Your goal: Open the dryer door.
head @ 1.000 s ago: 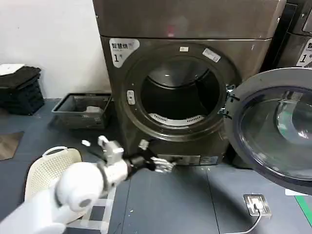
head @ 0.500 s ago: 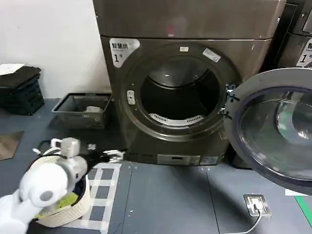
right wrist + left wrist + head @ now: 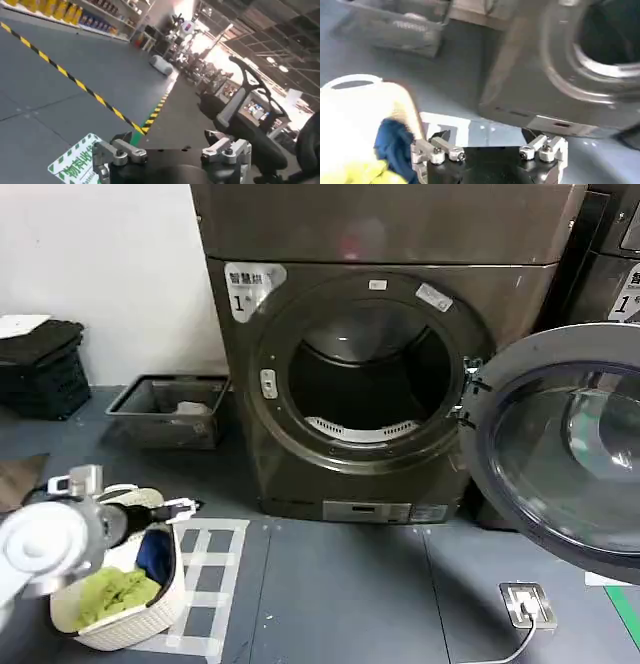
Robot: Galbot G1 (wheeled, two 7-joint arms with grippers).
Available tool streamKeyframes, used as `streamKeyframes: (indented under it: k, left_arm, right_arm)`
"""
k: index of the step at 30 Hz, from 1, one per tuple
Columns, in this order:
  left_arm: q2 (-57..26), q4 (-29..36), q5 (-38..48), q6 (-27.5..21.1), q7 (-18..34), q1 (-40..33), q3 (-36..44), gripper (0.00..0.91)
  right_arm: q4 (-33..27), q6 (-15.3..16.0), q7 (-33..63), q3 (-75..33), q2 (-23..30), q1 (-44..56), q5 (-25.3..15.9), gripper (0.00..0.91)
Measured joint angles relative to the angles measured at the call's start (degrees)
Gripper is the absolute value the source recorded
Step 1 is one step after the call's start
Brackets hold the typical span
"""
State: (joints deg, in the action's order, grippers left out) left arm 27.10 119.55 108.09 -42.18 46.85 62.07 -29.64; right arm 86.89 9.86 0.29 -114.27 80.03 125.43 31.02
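**Already open: dryer door swung wide**

Plainly, the dryer door hangs fully open on the machine's right side, its drum mouth exposed, so the task looks done. The left tool sits low by the laundry basket, spread wide and empty. The right tool seems wide and empty too, apparently pointed away toward the room.
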Motion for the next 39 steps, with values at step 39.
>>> streamKeyframes:
  k: [39]
  left_arm:
    - [-3.56, -27.6, 20.2, -0.01, 7.66, 8.57, -6.04, 0.907]
  right_arm:
    - [-6.38, -4.07, 1.47, 0.18, -0.24, -1.67, 5.04, 0.907]
